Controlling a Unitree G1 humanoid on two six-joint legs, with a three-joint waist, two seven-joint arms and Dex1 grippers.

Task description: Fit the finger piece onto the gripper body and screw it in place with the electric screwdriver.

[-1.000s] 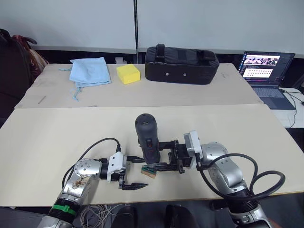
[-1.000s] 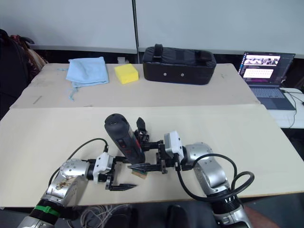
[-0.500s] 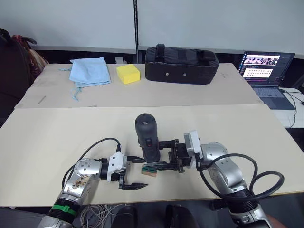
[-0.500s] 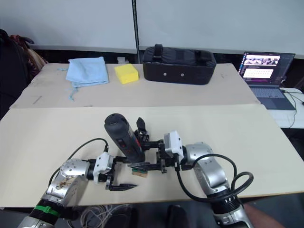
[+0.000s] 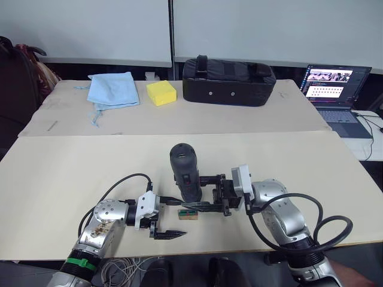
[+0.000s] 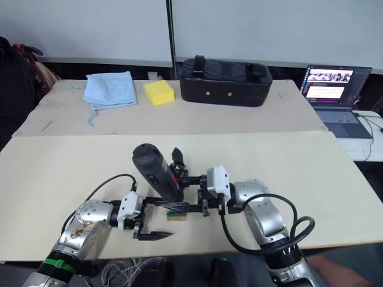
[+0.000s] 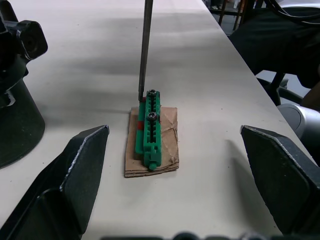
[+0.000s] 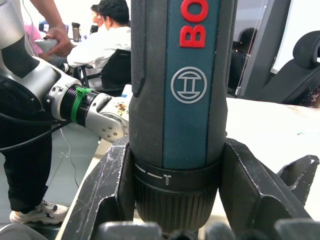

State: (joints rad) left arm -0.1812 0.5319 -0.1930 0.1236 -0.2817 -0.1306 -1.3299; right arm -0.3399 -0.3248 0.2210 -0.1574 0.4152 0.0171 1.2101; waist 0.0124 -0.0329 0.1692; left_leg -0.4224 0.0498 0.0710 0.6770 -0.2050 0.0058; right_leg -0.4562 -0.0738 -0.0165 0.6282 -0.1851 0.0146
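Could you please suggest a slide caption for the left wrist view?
Screwdriver bit beside the end screw of a green strip on cardboard, between the open left gripper fingers.

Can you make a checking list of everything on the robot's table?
Surface: beige table, no spills seen.
Job's things: electric screwdriver upright, bit at green screw strip; gripper body behind it.
Clutter: blue cloth, yellow sponge, black bag, laptop.
Claws: right claw shut on electric screwdriver; left claw open, at the strip.
Cables: black cable loops by the right arm.
Surroundings: seated people.
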